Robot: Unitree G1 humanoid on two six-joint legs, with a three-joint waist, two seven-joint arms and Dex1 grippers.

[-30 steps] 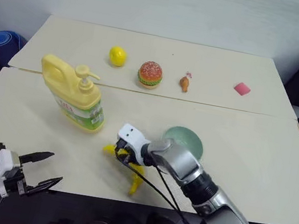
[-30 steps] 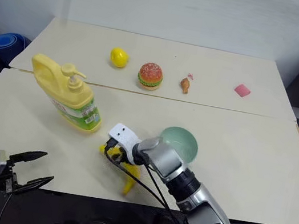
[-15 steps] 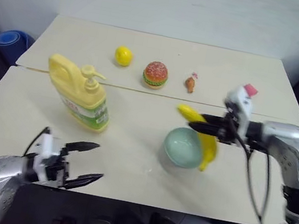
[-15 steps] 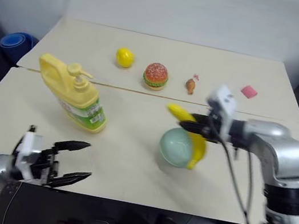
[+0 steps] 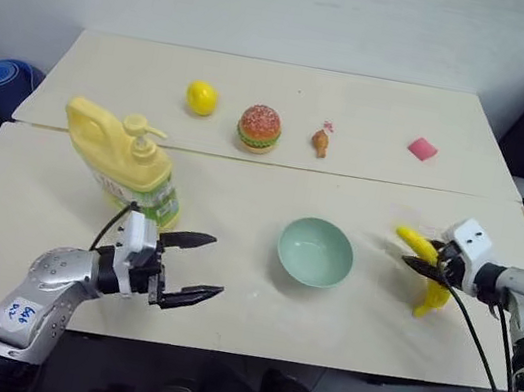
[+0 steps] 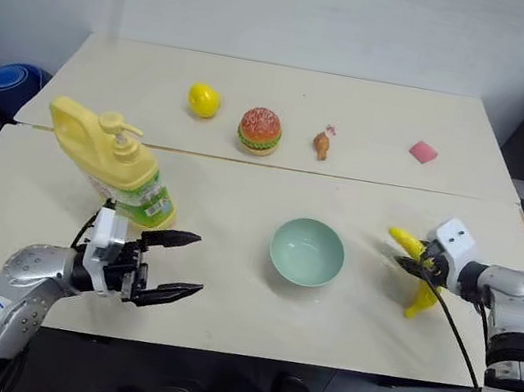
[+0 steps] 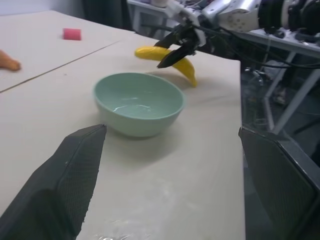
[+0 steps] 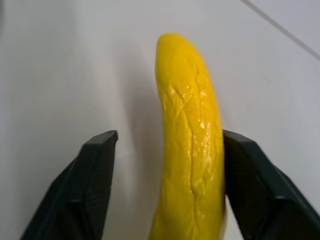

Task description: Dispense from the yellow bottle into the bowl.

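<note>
**Inspector:** While the left hand (image 5: 191, 267) hangs over the counter's (image 5: 249, 328) near edge with jaws spread wide and empty, the yellow bottle (image 5: 123, 164) stands upright just beyond it. A careless reach could knock that tall jug toward the left edge.

**Second:** And the right?

**Inspector:** The right hand (image 5: 419, 264) straddles the banana (image 5: 421, 272), jaws parted; one finger touches it, the other stands apart (released, by my reading). Dragging it could roll it off the right edge. The bowl (image 5: 314, 251) sits mid-counter between the hands, with open room around it. The lemon (image 5: 201, 97), burger (image 5: 259, 127) and pink block (image 5: 422, 148) lie well back.
</note>
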